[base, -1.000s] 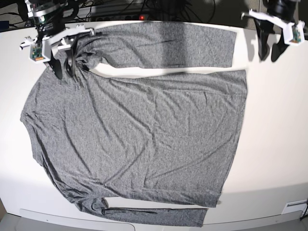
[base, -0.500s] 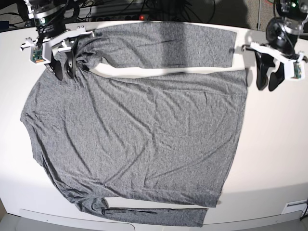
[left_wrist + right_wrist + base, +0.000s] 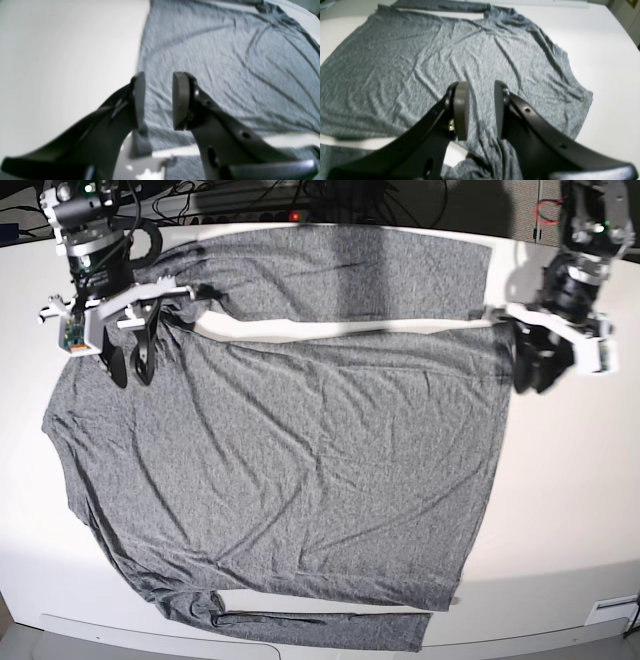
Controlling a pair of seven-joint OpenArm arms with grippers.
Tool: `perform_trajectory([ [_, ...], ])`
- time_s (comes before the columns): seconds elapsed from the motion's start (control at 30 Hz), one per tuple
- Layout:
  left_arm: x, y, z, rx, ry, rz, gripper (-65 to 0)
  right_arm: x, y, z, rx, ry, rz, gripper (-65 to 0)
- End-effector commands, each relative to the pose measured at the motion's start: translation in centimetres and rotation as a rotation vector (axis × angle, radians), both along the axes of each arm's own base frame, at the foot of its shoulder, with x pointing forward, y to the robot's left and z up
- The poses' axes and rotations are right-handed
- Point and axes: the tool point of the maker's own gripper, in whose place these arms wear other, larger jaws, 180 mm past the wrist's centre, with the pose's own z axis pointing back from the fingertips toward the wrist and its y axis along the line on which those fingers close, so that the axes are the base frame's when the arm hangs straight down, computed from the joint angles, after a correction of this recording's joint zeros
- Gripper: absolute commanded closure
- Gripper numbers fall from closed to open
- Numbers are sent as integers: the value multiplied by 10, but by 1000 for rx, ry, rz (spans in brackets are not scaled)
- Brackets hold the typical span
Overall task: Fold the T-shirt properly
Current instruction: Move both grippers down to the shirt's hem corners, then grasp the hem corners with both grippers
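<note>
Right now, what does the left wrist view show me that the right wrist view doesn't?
Only the left wrist view shows the left gripper, jaws apart and empty, over the straight hem edge of the T-shirt, with bare table to one side.

Only the right wrist view shows the right gripper, also open and empty, above the shoulder where one sleeve joins, with the far sleeve lying along the top.

Both show wrinkled grey fabric lying flat on the white table, still unfolded.
</note>
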Motion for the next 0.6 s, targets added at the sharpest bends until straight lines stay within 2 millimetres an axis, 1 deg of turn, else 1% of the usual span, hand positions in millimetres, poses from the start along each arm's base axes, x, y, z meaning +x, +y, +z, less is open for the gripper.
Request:
perform_trajectory([
  [0.0,2,-6,4,-12,-26,-18,-187,2,0,11,-8,-40,5,-178],
  [0.07,-2,-17,-7,33,1,-58,-187,2,0,11,-7,-38,5,-178],
  [0.2,-6,-26,-17,172,17,-120,-196,0,-1,5,-10,-2,1,-178],
  [0.23,-6,-28,-19,182,20,-129,-217,0,-1,5,-10,0,1,-178],
  [0.27,-7,-29,-19,192,21,-135,-252,0,-1,4,-10,2,1,-178],
  [0.33,-7,-30,-21,201,24,-139,-347,0,-1,3,-11,6,0,-178],
  [0.4,-7,-26,-25,203,36,-123,-437,0,-1,2,-11,14,-1,-178],
  [0.43,-8,-23,-28,205,48,-104,-452,0,-1,1,-12,23,-2,-178],
  [0.57,-8,-5,-47,213,105,-22,-451,0,-2,-1,-12,34,-4,-178],
])
